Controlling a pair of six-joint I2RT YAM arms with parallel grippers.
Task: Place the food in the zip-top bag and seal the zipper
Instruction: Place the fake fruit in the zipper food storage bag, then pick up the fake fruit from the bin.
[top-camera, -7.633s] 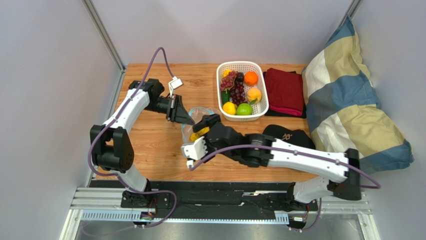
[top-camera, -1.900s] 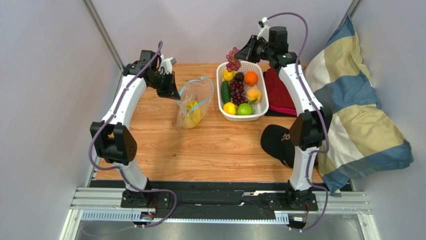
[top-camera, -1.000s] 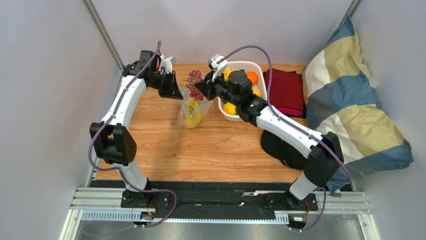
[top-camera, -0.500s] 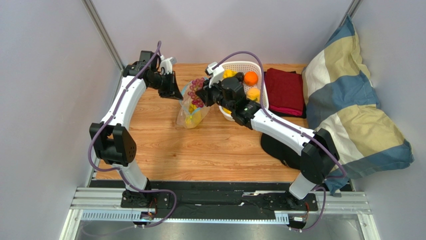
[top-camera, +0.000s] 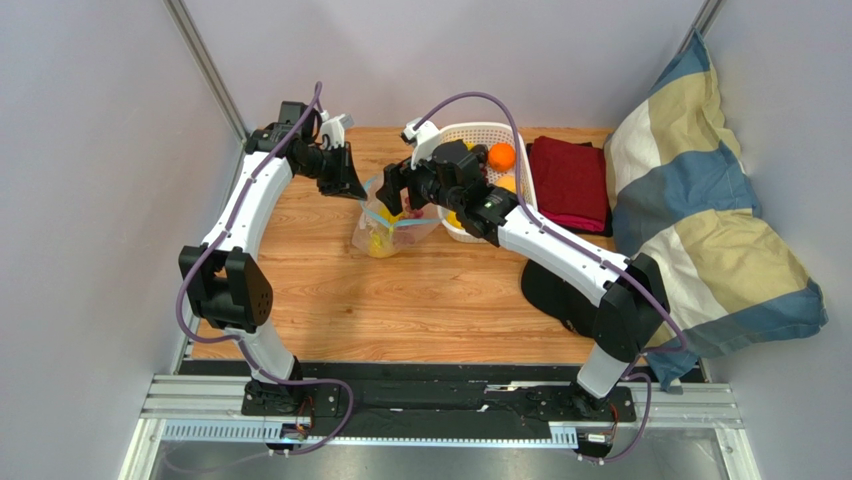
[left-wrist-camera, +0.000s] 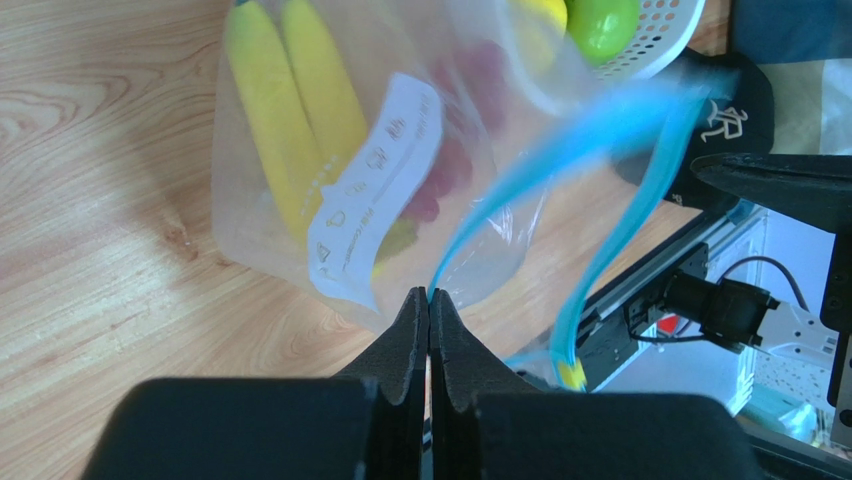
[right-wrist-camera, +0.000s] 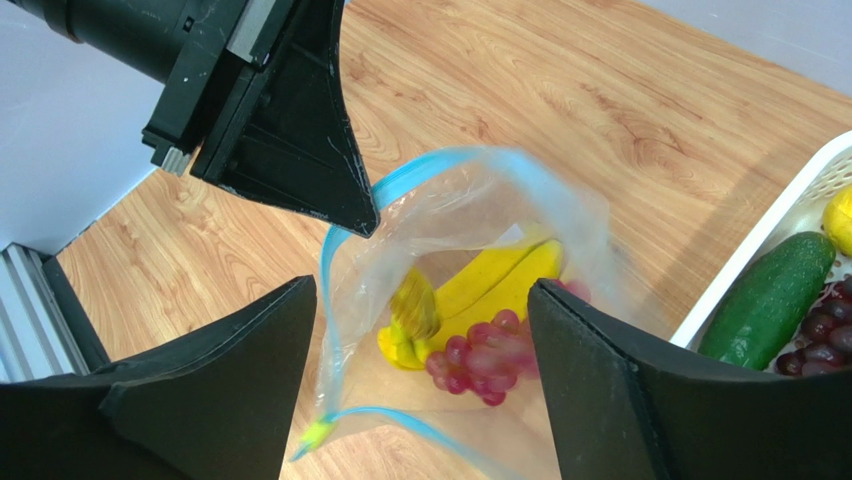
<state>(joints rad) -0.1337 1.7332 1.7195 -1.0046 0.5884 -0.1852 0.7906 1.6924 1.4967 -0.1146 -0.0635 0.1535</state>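
The clear zip-top bag (top-camera: 392, 228) stands open on the table, its teal-blue zipper (right-wrist-camera: 352, 222) spread in a loop. My left gripper (left-wrist-camera: 428, 296) is shut on the zipper edge and holds the mouth up. Inside the bag lie a yellow banana bunch (right-wrist-camera: 478, 290) and a red-purple grape cluster (right-wrist-camera: 484, 357). My right gripper (right-wrist-camera: 425, 385) is open and empty directly above the bag's mouth, fingers either side of the grapes. The bananas (left-wrist-camera: 295, 110) and grapes (left-wrist-camera: 440, 175) show through the bag in the left wrist view.
A white lattice basket (top-camera: 500, 131) behind the right arm holds an orange (top-camera: 501, 155), a cucumber (right-wrist-camera: 768, 294), more grapes (right-wrist-camera: 826, 332) and other fruit. A red cloth (top-camera: 568, 180), a black cap (top-camera: 555, 290) and a plaid pillow (top-camera: 700, 200) lie to the right.
My right gripper carried the grape cluster from the basket over to the bag, lowered it and let it go into the bag; it is open now. The left gripper stayed holding the bag.
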